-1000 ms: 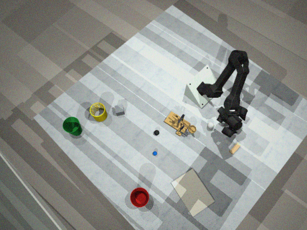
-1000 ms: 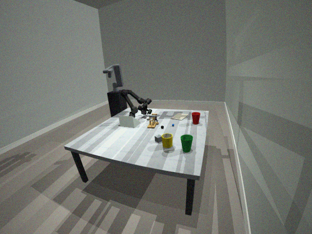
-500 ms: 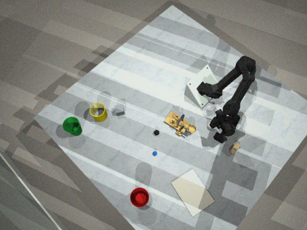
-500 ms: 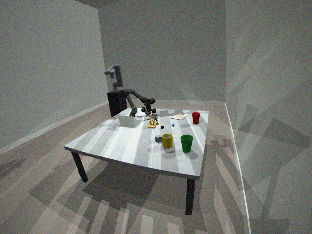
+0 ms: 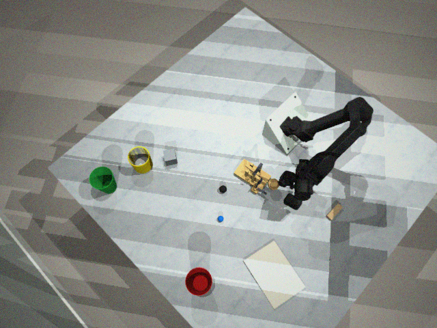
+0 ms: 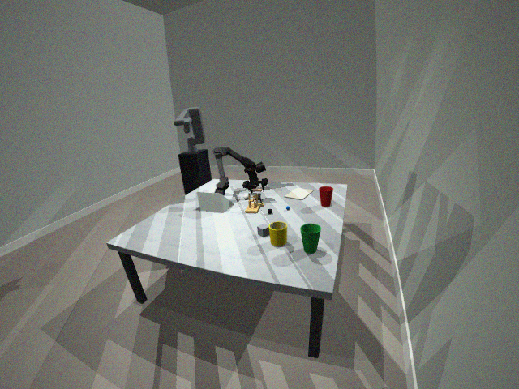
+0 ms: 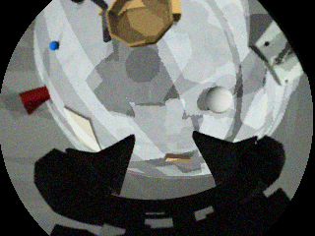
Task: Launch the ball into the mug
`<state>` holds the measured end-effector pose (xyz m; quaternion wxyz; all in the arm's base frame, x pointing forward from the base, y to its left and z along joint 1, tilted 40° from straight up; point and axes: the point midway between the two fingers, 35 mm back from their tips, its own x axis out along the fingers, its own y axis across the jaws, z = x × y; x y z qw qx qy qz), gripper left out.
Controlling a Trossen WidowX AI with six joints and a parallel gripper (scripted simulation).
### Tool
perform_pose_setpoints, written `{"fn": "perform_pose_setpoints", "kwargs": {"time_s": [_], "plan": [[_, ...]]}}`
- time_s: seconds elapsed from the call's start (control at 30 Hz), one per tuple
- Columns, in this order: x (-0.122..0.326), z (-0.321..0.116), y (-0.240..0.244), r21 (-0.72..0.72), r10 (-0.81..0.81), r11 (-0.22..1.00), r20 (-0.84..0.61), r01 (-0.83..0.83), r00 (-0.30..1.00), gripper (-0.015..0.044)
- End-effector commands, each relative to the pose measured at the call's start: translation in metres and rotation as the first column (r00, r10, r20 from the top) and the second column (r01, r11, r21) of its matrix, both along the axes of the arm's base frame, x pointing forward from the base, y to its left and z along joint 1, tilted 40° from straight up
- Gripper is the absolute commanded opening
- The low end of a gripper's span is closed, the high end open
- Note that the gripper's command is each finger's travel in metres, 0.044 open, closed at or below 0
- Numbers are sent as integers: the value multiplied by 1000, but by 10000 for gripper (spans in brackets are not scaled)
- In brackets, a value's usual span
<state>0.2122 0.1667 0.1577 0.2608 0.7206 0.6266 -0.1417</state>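
The gripper (image 5: pixel 288 190) (image 6: pixel 255 187) (image 7: pixel 164 136) hangs wide open, its 2 angular black fingers empty, just right of the catapult in the top view. A smooth, matte white ball (image 7: pixel 219 99) lies on the marble-patterned bench (image 5: pixel 212 88) (image 6: pixel 209 251), apart from the fingertips, outside the gap. The tan catapult (image 5: pixel 243 171) (image 6: pixel 251 209) (image 7: pixel 140 22) has its faceted cup near the gripper. The round yellow mug (image 5: pixel 144 167) (image 6: pixel 278 236) stands near the top view's left corner.

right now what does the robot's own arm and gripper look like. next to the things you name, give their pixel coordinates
The arm (image 5: pixel 326 164) (image 6: pixel 237 156) is matte black with chunky joints and slim links. The gripper (image 5: pixel 289 190) (image 6: pixel 255 185) (image 7: pixel 164 136) is black too, its two fingers tapering to points from bulky blocks. No bright markings show.
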Motion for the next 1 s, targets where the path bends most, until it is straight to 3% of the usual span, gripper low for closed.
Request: {"fn": "perform_pose_setpoints", "kwargs": {"time_s": [0.0, 0.3, 0.5, 0.73, 0.97], "plan": [[18, -4, -18, -61, -22, 998, 39, 25, 999, 440], [64, -30, -106, -269, -49, 960, 120, 80, 992, 440], [68, -55, -184, -364, -67, 929, 22, 70, 998, 440], [45, -83, -244, -315, 37, 947, -77, -60, 996, 440], [41, -86, -249, -300, 52, 951, -84, -75, 995, 440]]}}
